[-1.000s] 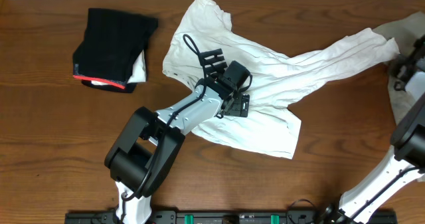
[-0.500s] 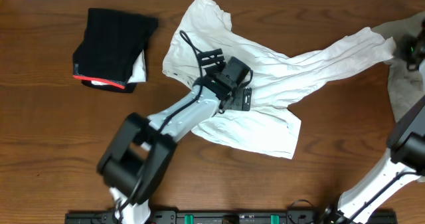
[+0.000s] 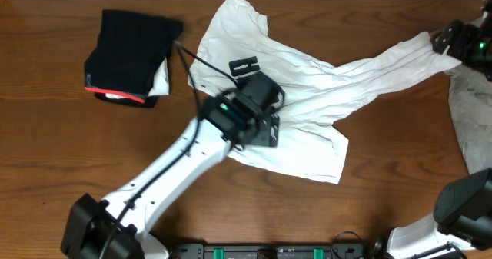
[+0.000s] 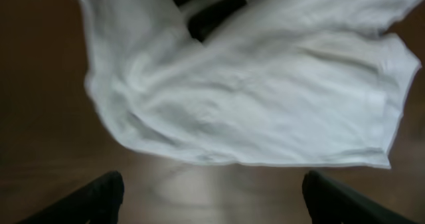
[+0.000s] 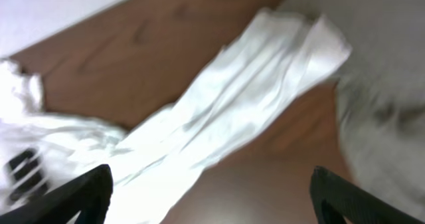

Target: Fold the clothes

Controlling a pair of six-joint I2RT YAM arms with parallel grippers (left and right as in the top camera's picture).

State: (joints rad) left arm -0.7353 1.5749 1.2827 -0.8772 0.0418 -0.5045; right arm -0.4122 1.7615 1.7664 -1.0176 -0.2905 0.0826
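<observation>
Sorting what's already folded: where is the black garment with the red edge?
In the overhead view, the black garment lies at the upper left, just left of the white T-shirt.

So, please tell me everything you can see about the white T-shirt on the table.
The white T-shirt is soft, wrinkled cloth with a black striped print near its middle. It lies unfolded and bunched on the wooden table. One long part stretches to the far right, where its end meets the grey-beige garment. It lies apart from the folded black garment. The left gripper hangs open above it and the right gripper is open near the stretched end. Neither holds it.
</observation>
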